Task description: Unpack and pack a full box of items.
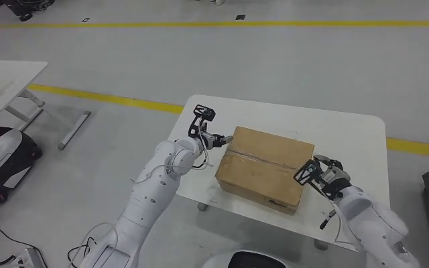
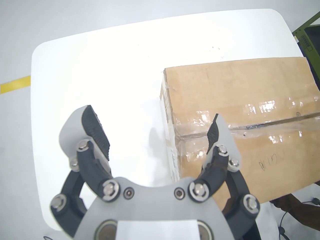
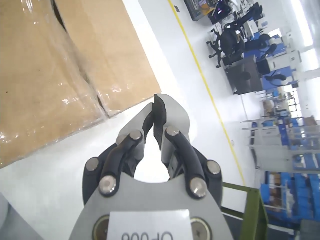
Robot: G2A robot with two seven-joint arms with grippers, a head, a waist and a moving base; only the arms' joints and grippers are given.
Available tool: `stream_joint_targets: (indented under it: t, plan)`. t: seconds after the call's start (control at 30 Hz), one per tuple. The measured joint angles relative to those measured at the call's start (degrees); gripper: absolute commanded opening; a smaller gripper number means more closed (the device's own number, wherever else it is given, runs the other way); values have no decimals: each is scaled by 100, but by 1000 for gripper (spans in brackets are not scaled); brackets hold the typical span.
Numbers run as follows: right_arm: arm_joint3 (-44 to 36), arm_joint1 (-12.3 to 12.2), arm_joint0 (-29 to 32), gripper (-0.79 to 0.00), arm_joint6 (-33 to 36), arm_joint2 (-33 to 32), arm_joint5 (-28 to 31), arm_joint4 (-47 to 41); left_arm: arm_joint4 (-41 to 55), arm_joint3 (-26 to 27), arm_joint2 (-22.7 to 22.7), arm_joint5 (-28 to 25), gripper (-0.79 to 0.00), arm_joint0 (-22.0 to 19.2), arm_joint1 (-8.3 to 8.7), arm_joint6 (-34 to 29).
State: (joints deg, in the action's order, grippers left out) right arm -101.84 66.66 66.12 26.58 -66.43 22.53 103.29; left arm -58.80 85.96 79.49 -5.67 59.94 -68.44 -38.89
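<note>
A closed cardboard box, its top seam sealed with clear tape, lies on the white table. My left gripper is at the box's left end, open. In the left wrist view the left gripper has one finger over the taped seam end of the box and the other over bare table. My right gripper sits at the box's right end. In the right wrist view the right gripper is shut on nothing, just off the box edge near the seam.
A green metal frame stands past the table's right side. Another white table is far to the left. Bare tabletop lies behind the box and along its left side.
</note>
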Motion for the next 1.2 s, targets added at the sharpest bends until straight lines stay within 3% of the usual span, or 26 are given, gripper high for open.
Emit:
stream_joint_targets:
  t: [0.07,0.1,0.13,0.17,0.2,0.3,0.4,0.5,0.9,1.03,1.2]
  plan:
    - [-85,26,74,0,244,-334,-53,-1046,-9,15,75,88,0,28,9,75]
    - [-124,41,89,-58,364,-468,-74,-1560,-21,18,109,136,0,43,13,113]
    - [-155,54,97,-434,477,-587,-78,-2094,-47,23,144,190,0,59,17,158]
    - [-172,69,95,-690,654,-715,-87,-2780,-95,30,190,265,0,89,24,226]
    - [-179,78,78,-785,800,-782,-102,-3240,-126,37,222,318,0,114,28,273]
    - [-174,108,1,-785,1150,-777,-185,-4325,-164,69,339,443,0,206,43,388]
    - [-76,149,-93,-785,1229,-550,-366,-4726,-281,116,445,561,0,304,61,471]
    - [33,179,-151,-785,1207,-393,-657,-4703,-314,134,486,614,0,345,68,491]
    - [-28,179,-133,-785,1153,-334,-590,-4581,-315,140,484,613,0,385,67,555]
    - [119,255,-306,-785,969,107,-585,-4523,-414,90,606,720,0,440,84,659]
    - [823,496,-1044,-785,586,1063,-681,-4472,-553,-138,975,1040,0,449,128,778]
